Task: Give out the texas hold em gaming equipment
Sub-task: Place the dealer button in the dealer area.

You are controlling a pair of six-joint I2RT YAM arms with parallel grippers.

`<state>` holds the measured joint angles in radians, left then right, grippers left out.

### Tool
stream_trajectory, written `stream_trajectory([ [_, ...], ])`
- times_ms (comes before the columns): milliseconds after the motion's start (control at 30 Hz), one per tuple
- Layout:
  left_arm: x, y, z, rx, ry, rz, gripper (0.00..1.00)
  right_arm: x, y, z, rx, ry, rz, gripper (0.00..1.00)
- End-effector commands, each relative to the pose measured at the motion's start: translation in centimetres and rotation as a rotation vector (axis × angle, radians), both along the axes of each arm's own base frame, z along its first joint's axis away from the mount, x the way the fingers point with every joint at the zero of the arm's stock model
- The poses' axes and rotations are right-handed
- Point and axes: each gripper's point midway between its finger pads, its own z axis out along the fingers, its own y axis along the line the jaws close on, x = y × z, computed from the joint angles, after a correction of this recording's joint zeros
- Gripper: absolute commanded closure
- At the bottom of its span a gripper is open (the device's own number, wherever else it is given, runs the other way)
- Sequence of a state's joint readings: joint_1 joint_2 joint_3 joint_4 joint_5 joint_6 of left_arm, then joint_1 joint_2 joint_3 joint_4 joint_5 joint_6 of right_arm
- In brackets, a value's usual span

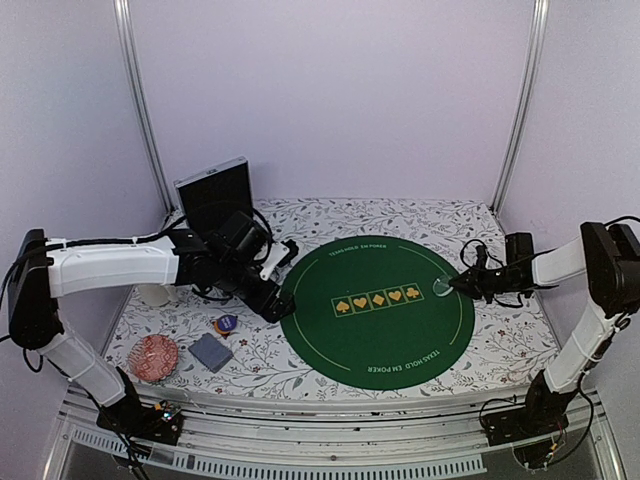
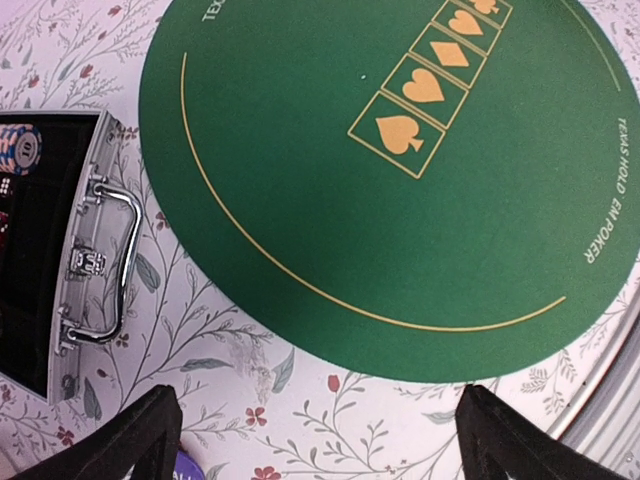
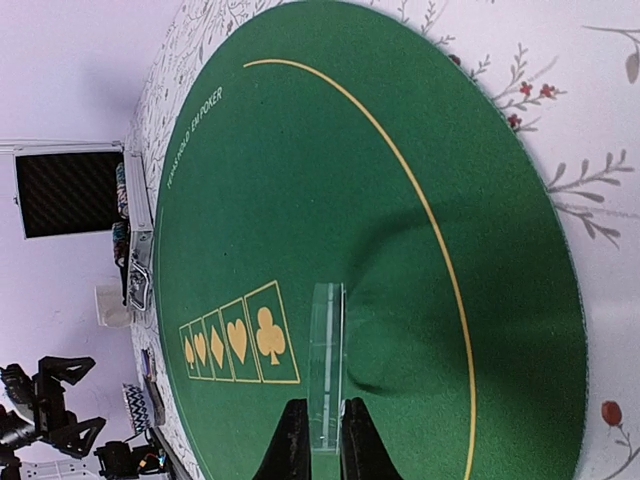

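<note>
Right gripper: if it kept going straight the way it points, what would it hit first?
Probably the green mat, near the club square. The right gripper, pinching a clear disc on edge, points low across the mat, though its height is hard to judge.

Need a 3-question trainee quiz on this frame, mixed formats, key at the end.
1. True or false: the right pincer is shut on a pale disc, held edge-on over the green mat.
2. Which suit symbol on the mat lies nearest that disc? A spade, B club, C diamond.
3. Fill in: the left pincer is ___ and holds nothing.
Key: 1 true; 2 B; 3 open.
</note>
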<state>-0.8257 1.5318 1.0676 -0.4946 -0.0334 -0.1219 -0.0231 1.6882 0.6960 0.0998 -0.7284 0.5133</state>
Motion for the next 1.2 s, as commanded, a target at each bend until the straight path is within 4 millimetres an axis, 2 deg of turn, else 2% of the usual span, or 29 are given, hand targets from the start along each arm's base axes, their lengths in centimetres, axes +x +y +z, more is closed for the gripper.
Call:
stream_trajectory([
  [0, -0.1, 1.2, -0.6, -0.001, 0.032, 0.042, 0.02, 0.9, 0.3, 0.4, 0.021, -0.024, 0.016, 0.80],
  [200, -0.5, 1.7, -1.5, 0.008, 0.056, 0.061, 0.02, 0.6, -1.7, 0.1, -0.133, 0.021, -0.038, 0.44],
  [333, 0.0, 2.9, -2.6, 0.025, 0.079, 0.112, 0.02, 0.4, -3.1, 1.4, -0.280, 0.019, -0.063, 0.28],
  [500, 1.1, 5.8, -3.8, 0.039, 0.123, 0.221, 0.02, 0.1, -2.2, 4.4, -0.416, -0.035, -0.024, 0.01],
  [700, 1.5, 10.0, -5.0, 0.043, 0.169, 0.367, 0.02, -0.8, -0.8, 6.5, -0.517, -0.066, 0.005, 0.01],
  [800, 1.7, 12.5, -6.0, 0.057, 0.183, 0.458, 0.02, -1.2, 0.3, 7.5, -0.505, -0.088, 0.026, 0.01],
  [867, 1.7, 13.5, -6.7, 0.064, 0.190, 0.490, 0.02, -1.4, 1.0, 7.8, -0.485, -0.097, 0.041, 0.01],
  [1000, 1.4, 13.6, -7.8, 0.061, 0.210, 0.484, 0.02, -1.5, 1.7, 8.2, -0.472, -0.112, 0.062, 0.01],
  [1167, 1.2, 13.4, -8.9, 0.068, 0.231, 0.472, 0.12, -1.6, 1.8, 7.8, -0.472, -0.105, 0.071, 0.01],
])
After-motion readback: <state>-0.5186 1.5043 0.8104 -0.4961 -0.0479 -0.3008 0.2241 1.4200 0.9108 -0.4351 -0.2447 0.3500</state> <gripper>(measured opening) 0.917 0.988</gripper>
